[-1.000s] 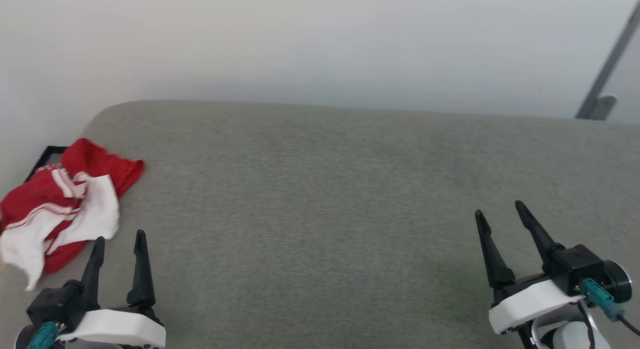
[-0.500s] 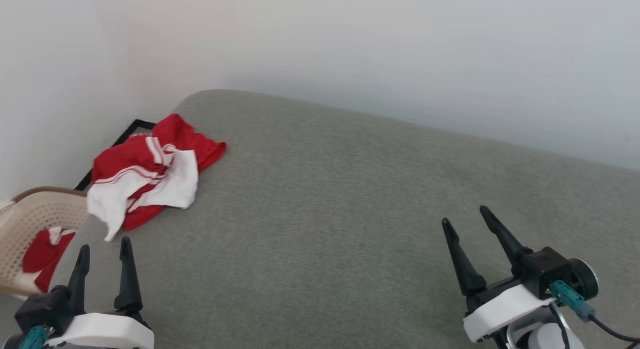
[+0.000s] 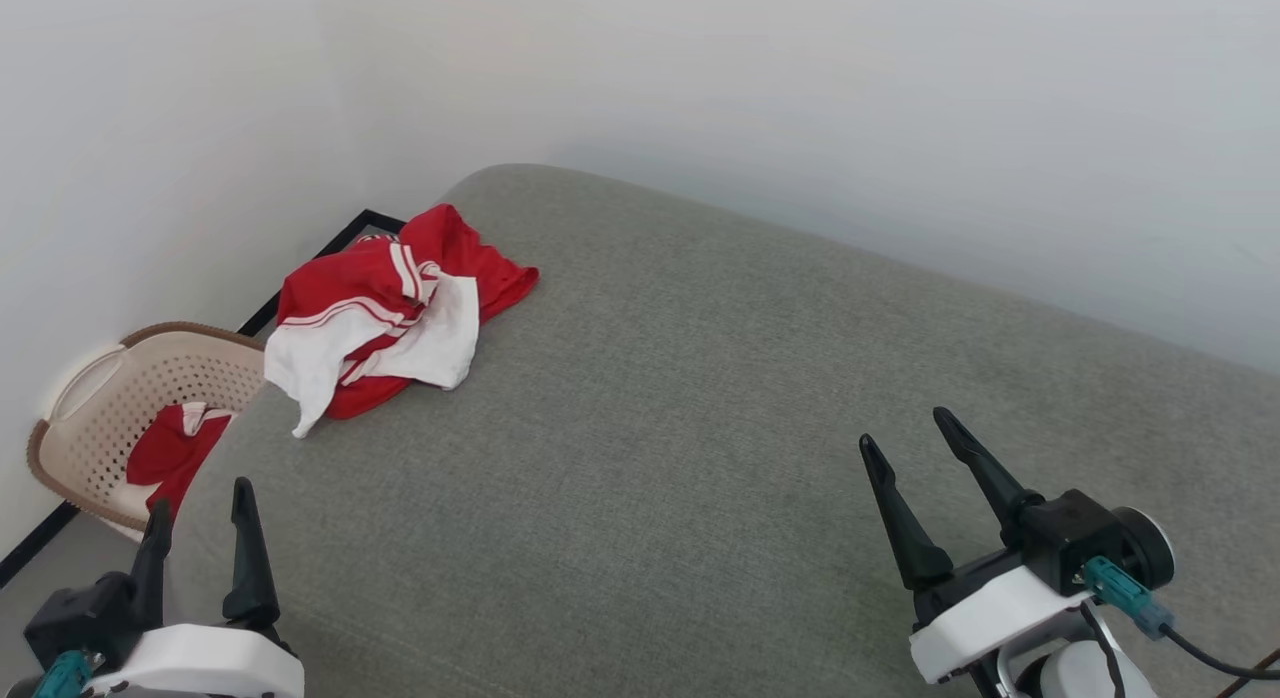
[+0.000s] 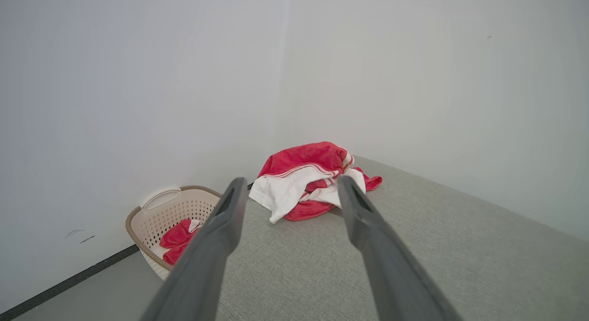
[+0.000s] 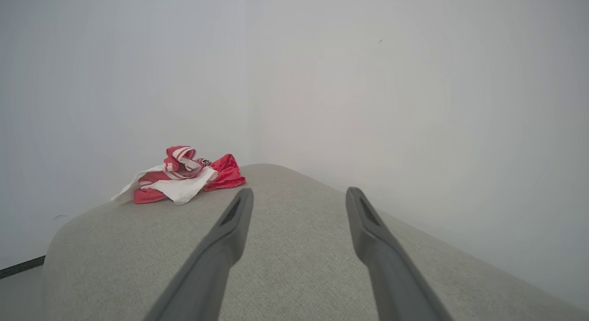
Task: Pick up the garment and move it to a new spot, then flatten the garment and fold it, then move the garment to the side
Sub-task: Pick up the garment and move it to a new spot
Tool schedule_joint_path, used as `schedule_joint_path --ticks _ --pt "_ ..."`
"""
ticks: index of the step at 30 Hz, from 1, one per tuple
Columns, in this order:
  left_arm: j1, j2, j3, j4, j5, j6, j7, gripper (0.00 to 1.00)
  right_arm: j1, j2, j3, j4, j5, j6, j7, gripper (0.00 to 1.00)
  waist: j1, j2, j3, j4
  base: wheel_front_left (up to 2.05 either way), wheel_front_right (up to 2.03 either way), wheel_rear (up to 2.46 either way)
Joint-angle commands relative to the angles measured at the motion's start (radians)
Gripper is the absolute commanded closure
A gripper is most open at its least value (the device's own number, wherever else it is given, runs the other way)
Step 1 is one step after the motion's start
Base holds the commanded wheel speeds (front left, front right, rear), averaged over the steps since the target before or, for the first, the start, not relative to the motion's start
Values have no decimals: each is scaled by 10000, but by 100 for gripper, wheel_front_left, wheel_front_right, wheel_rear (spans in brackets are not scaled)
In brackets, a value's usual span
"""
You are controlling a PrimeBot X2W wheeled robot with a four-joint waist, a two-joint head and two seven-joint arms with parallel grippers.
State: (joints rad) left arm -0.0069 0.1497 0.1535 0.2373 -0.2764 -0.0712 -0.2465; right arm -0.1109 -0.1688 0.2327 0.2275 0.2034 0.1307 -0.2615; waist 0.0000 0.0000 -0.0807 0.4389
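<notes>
Grey padded surface [image 3: 700,428]: garment [image 3: 390,318] crumpled at corner, lettering seemingly buried; left gripper [image 3: 200,496] and right gripper [image 3: 903,427] spread wide, empty.

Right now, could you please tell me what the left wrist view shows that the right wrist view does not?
Left wrist view: a beige perforated plastic basket holding red cloth, to the left of the open left gripper. Right wrist view: the open right gripper. Both: the crumpled red-and-white soft-fabric garment lying on the grey upholstered surface.
</notes>
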Motion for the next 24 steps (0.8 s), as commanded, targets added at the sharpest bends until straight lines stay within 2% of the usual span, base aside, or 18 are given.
schedule_joint_path --ticks 1,8,14,24 --pt "-74 -21 17 15 -48 32 21 0 -16 -16 14 -62 17 1 -54 0 0 0 32 73 0 0 0" --pt "-770 -63 -133 393 -221 46 151 0 -34 -144 -176 -229 -101 1 -54 0 0 0 400 313 0 0 0" --pt "-1893 70 -331 1040 -274 -67 152 0 -246 -323 -200 -423 -203 -1 -54 0 0 0 865 237 0 0 0" --pt "-4556 749 -493 3435 -576 -332 303 0 -694 -778 -172 -783 -311 -1 0 0 0 0 2035 -270 0 0 0"
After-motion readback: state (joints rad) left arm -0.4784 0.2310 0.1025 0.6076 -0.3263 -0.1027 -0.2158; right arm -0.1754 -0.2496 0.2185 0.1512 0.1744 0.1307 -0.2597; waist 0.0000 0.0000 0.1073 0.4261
